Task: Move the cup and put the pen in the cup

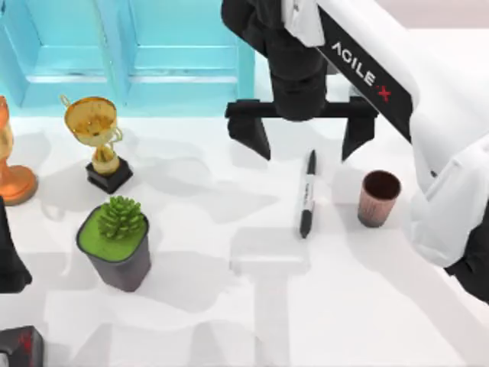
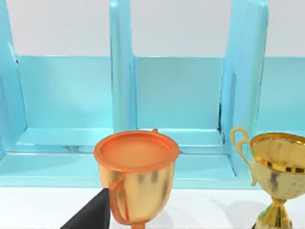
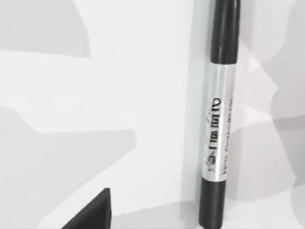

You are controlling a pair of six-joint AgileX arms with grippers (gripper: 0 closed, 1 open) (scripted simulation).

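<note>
Hanging above the table (image 1: pixel 321 321), your right gripper (image 1: pixel 306 141) sits over the far end of the pen (image 1: pixel 307 194), its two black fingers spread wide apart with nothing between them; one finger (image 1: pixel 254 131) stands to the top view's left of the pen tip, the other to its right, nearer the cup (image 1: pixel 379 197). You can see the pen lying flat on the white surface, running roughly front to back, its white label band around the middle and black at both ends. The cup stands upright just to the right of the pen, apart from it, dark inside, ribbed copper-brown wall facing you.

In the right wrist view the pen (image 3: pixel 218 119) lies along the table with printed lettering on its band; a dark finger tip (image 3: pixel 93 214) shows at the frame edge, clear of the pen.

Your left arm (image 1: pixel 11 264) is parked at the table's left edge; whether its fingers are open or closed you cannot tell. Its wrist view looks at an orange trophy (image 2: pixel 137 176) and a gold trophy (image 2: pixel 276 176) in front of a turquoise shelf (image 2: pixel 176 95).

On the left half of the table: gold trophy (image 1: pixel 98 138) on a black base, orange trophy (image 1: pixel 9 164) at the edge, and a dark pot with a green succulent (image 1: pixel 116 241) nearer the front
</note>
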